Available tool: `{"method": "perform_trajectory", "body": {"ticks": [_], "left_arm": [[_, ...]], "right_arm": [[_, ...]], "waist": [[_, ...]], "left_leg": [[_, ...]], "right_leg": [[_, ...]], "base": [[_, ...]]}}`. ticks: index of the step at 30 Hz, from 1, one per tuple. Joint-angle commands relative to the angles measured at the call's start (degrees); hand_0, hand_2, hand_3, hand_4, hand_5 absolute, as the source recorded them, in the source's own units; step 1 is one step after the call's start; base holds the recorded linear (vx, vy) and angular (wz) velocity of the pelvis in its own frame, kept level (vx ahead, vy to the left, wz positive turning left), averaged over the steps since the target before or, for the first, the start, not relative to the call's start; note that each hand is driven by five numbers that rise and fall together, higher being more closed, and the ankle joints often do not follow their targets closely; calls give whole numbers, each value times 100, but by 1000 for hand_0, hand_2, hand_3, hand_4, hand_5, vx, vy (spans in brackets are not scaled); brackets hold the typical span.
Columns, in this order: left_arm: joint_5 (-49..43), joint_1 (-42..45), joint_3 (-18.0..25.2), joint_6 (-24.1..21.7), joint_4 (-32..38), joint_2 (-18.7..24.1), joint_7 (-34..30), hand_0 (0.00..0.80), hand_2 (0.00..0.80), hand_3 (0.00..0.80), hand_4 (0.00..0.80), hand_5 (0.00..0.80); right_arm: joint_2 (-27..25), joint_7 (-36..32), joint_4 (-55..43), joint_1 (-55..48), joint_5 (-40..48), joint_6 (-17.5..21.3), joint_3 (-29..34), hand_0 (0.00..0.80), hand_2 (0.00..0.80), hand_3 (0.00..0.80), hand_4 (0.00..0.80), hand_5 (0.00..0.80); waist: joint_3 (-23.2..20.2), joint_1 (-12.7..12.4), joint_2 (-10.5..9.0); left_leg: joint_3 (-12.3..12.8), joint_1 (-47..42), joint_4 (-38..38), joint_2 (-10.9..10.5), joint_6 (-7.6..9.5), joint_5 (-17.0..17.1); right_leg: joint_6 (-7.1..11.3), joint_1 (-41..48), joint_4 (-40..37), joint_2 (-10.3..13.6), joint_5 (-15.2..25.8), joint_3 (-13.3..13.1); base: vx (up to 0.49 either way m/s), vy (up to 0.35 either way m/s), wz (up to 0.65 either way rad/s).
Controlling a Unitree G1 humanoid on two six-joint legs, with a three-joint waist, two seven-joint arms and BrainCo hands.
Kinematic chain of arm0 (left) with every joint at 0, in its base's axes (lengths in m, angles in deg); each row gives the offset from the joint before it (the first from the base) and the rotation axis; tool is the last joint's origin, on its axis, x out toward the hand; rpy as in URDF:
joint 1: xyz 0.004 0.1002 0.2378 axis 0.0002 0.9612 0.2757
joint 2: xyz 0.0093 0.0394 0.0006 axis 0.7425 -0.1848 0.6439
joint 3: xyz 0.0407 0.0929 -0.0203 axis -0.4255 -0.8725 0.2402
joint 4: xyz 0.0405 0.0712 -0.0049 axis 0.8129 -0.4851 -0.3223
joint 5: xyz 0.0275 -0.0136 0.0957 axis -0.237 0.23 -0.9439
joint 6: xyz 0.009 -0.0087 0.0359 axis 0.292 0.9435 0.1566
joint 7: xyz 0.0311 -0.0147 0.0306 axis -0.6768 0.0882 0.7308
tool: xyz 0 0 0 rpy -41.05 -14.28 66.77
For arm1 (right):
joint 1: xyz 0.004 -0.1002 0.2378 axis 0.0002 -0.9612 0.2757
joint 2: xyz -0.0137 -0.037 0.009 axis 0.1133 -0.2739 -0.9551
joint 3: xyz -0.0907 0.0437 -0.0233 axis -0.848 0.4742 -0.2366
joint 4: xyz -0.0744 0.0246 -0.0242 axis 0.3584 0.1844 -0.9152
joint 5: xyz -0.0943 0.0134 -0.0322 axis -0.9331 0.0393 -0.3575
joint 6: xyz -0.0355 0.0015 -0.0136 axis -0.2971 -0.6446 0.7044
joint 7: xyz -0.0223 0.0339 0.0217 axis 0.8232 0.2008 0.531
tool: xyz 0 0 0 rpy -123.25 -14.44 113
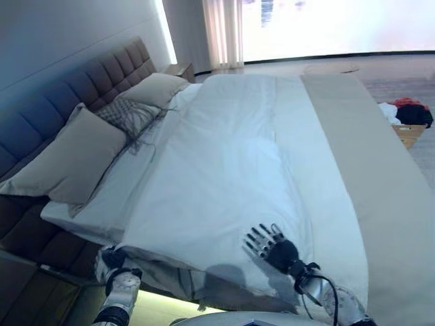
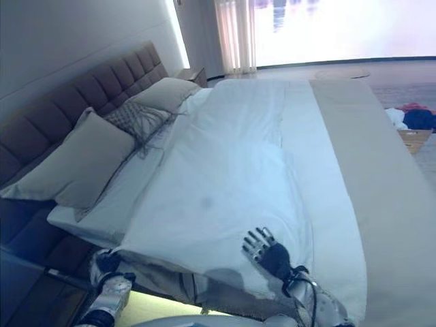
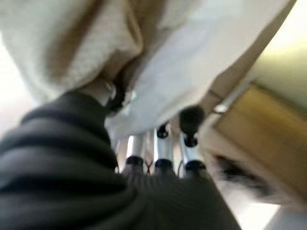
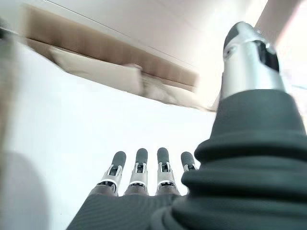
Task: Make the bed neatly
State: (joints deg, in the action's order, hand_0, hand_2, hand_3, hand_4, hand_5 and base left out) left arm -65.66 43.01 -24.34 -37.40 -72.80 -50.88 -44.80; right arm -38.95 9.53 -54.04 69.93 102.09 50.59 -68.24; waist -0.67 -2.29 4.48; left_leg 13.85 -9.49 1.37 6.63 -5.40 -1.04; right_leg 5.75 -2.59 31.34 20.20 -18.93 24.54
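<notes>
A white duvet (image 1: 217, 163) covers the bed, with a beige runner (image 1: 380, 170) along its foot on the right. My right hand (image 1: 272, 248) hovers open above the duvet near the near edge, its fingers (image 4: 144, 167) straight. My left hand (image 1: 115, 268) is low at the bed's near left corner, under the duvet's hanging edge. In the left wrist view its fingers (image 3: 158, 148) and thumb run up into bunched cloth (image 3: 158, 72) and pinch it. Two beige pillows (image 1: 71, 159) (image 1: 153, 88) and a patterned cushion (image 1: 129, 112) lean by the headboard (image 1: 81, 81).
A nightstand (image 1: 180, 69) stands beyond the far pillow, with curtains (image 1: 224, 34) and a bright window behind. A box with clothes (image 1: 408, 119) sits on the floor at the right, past the bed's foot. The bed frame's side (image 3: 268, 134) is next to my left hand.
</notes>
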Motion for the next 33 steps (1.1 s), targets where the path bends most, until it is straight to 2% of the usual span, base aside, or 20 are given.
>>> {"method": "perform_trajectory", "body": {"ticks": [1, 4, 6, 9, 13, 15, 17, 20, 23, 29, 33], "left_arm": [[669, 196, 1170, -639, -343, 1025, -18, 800, 800, 800, 800, 800], [1038, 269, 1663, -676, -612, 1289, -285, 800, 800, 800, 800, 800], [1042, 300, 1926, -526, -849, 1533, -523, 800, 800, 800, 800, 800], [975, 268, 2057, -317, -1186, 1858, -784, 800, 800, 800, 800, 800], [559, 245, 2121, -96, -1407, 2249, -1091, 800, 800, 800, 800, 800], [27, 253, 2027, -20, -1439, 2461, -1219, 800, 800, 800, 800, 800], [-101, 268, 1930, 45, -1323, 2668, -1268, 800, 800, 800, 800, 800], [-227, 303, 2067, 70, -1211, 3073, -1473, 800, 800, 800, 800, 800], [-353, 280, 2158, 270, -965, 3406, -1673, 800, 800, 800, 800, 800], [-360, 29, 2228, 646, -734, 3859, -1903, 800, 800, 800, 800, 800], [-118, -136, 2230, 609, -861, 4082, -2053, 800, 800, 800, 800, 800]], "right_arm": [[492, -115, -49, 149, 79, 47, 560, 0, 0, 0, 0, 0], [390, -172, 30, 148, 59, -75, 883, 0, 0, 0, 0, 0], [338, -209, 111, 193, 5, -192, 1034, 0, 0, 0, 0, 0], [263, -94, 70, 275, -48, -365, 1124, 0, 0, 0, 0, 0], [141, 7, -24, 338, -67, -509, 1166, 0, 0, 0, 0, 0], [69, 53, -102, 341, -93, -543, 1200, 0, 0, 0, 0, 0], [-33, 82, -197, 314, -92, -575, 1276, 0, 0, 0, 0, 0], [-135, -28, -155, 245, -143, -531, 1361, 0, 0, 0, 0, 0], [-105, -105, -49, 205, -160, -383, 1383, 0, 0, 0, 0, 0], [-39, -76, -127, 263, -148, -241, 1328, 0, 0, 0, 0, 0], [45, -51, -166, 336, -176, -180, 1151, 0, 0, 0, 0, 0]], "waist": [[94, -146, -433], [47, -110, -397], [19, -94, -369], [-18, -78, -309], [-44, -66, -228], [-47, -64, -167], [-35, -66, -105], [-11, -68, -30], [18, -140, -43], [19, -208, -40], [30, -183, 22]], "left_leg": [[-221, 260, -15, -92, 127, 441], [-220, 262, -13, -114, 122, 406], [-241, 262, -7, -135, 124, 377], [-271, 272, -8, -173, 129, 361], [-308, 307, -18, -213, 125, 357], [-332, 325, -57, -230, 119, 374], [-364, 367, -91, -259, 117, 398], [-372, 416, -125, -303, 124, 410], [-416, 448, -176, -357, 147, 424], [-408, 466, -331, -568, 227, 429], [-340, 467, -365, -718, 330, 362]], "right_leg": [[587, 934, -2580, 213, 2436, 14], [586, 920, -2564, 234, 2402, -4], [596, 898, -2536, 251, 2386, -23], [607, 876, -2507, 278, 2371, -42], [616, 816, -2480, 299, 2358, -73], [621, 778, -2469, 291, 2333, -99], [634, 725, -2454, 292, 2328, -129], [667, 656, -2431, 324, 2346, -185], [720, 654, -2433, 393, 2447, -163], [847, 565, -2412, 612, 2772, -179], [899, 440, -2343, 727, 2902, -317]], "base": [[32, 73, -7], [27, 87, -4], [19, 83, -5], [13, 103, -2], [-6, 109, -4], [-24, 134, -7], [-64, 189, -4], [-67, 175, -4], [-52, 122, -1], [-34, 128, 3], [-29, 106, 2]]}}
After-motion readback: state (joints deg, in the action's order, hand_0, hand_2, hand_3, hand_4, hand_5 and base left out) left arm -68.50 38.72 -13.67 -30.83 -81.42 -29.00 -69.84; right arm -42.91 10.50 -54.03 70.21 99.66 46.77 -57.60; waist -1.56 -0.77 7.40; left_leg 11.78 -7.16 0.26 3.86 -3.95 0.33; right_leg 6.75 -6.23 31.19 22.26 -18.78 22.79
